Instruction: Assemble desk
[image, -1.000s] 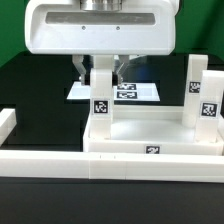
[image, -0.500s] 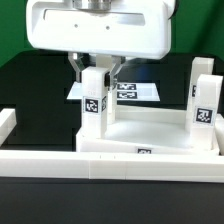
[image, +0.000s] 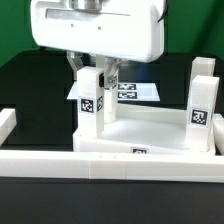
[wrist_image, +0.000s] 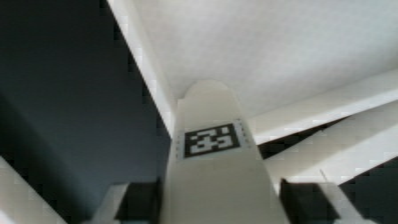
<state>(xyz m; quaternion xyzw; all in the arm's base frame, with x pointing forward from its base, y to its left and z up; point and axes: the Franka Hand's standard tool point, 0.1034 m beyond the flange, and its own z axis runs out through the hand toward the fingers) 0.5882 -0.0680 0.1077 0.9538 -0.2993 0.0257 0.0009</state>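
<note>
Desk assembly, one leg in hand. The gripper (image: 98, 72) has its jaws closed narrowly on the upper end of a white square leg (image: 91, 100), which stands upright at a corner of the tabletop (image: 150, 128) on the exterior view's left. A second leg (image: 201, 100) stands at the corner on the right. The parts appear to be rigid, smooth, light moulded plastic with flat faces and square edges, so slip is the likely risk. The flat sides near the top, above the tag (wrist_image: 214, 139), offer the soundest hold. The tray-like tabletop rests on the dark table (image: 30, 85), behind the border wall (image: 110, 162).
</note>
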